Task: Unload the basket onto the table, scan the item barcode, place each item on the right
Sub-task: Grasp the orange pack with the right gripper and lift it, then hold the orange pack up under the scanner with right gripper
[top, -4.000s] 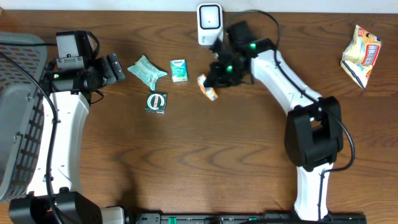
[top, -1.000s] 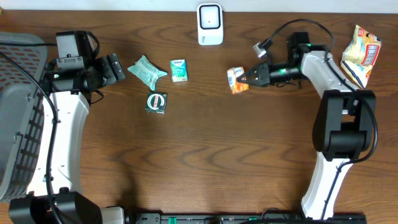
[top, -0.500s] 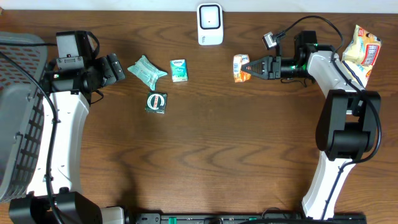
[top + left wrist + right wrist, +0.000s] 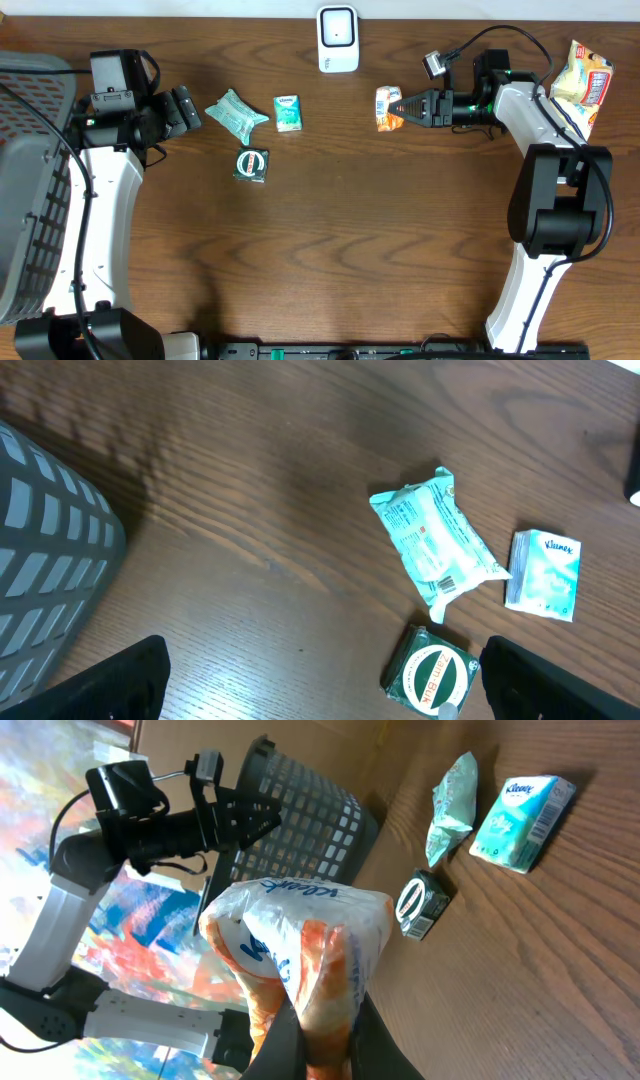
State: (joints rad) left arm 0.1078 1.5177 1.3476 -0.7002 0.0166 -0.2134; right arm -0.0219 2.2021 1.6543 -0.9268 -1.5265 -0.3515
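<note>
- One small orange and white snack bag [image 4: 386, 108] is being held over the brown table [image 4: 330, 260], near the back edge.
- It is sitting a little to the right of the white scanner [image 4: 338, 38] and a bit in front of it, not touching it.
- The right gripper [image 4: 403, 107] is pinching the bag's edge, with its two fingers squeezing tight together on it. The claw is pointing toward the left side of the table.
- The left gripper [image 4: 190, 108] is waiting well apart on the left, with its claw spreading wide and holding nothing.
- Three small things are lying near the left claw: a teal wipes packet [image 4: 236, 112], a little tissue pack [image 4: 287, 112] just beside it, and a dark green box [image 4: 251, 164] with a round label in front of them.
- A grey basket [image 4: 30, 200] is standing at the left edge of the table.
- A yellow and white bag [image 4: 580, 88] is lying in the far right corner, close beside the right arm.
</note>
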